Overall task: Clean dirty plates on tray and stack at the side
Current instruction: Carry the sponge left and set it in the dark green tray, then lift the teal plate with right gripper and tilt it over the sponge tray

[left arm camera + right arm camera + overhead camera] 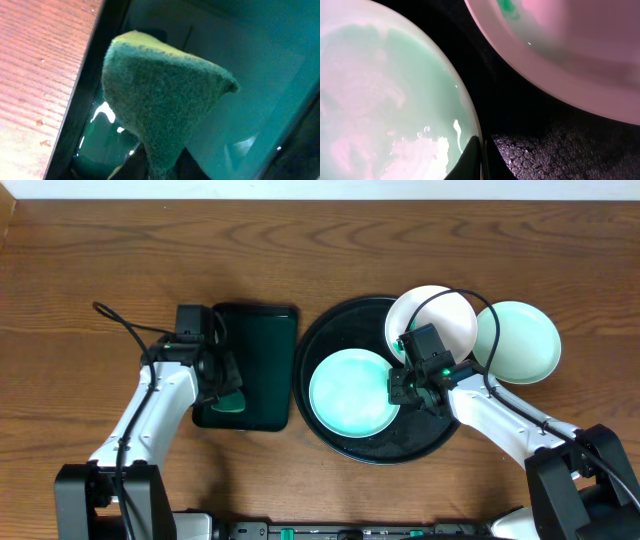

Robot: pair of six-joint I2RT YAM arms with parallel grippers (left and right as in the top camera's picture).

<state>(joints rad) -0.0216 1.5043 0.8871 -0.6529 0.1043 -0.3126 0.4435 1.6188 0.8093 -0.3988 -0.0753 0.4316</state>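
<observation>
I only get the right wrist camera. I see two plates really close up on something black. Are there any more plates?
Observer: Yes, one more mint-green plate sits on the table, just right of the black tray.
Operator: What's the other arm doing?
Observer: The left tool holds a sponge over a dark green tray.
Operator: Is the white plate all the way on the black tray?
Observer: No, the white plate sticks out over the tray's far rim.
</observation>
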